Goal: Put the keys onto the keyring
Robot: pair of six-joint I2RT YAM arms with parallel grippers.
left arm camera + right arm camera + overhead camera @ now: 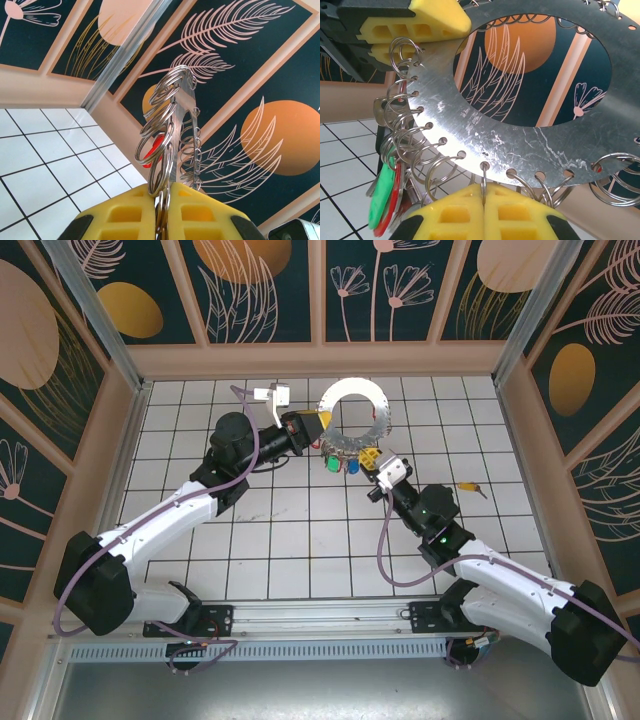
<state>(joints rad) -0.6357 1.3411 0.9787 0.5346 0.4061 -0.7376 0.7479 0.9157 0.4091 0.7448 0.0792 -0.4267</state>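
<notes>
The keyring (352, 415) is a wide flat silvery metal ring held upright above the tiles, its rim pierced with holes that carry small split rings. My left gripper (318, 427) is shut on its left edge; in the left wrist view the yellow fingers (125, 215) pinch the plate (185, 107) and some split rings, seen edge on. My right gripper (375, 462) is shut on one small split ring (483, 181) hanging from the keyring (520, 135) at its bottom edge. Keys with green (381, 192) and red tags hang at the lower left. One loose key (470, 488) lies on the tiles at right.
White tiled floor (290, 540) is boxed in by patterned walls and a metal frame post (95, 315). A white connector with its cable (272, 393) sits above the left arm's wrist. The left gripper's yellow fingers (420, 25) show at the top left of the right wrist view.
</notes>
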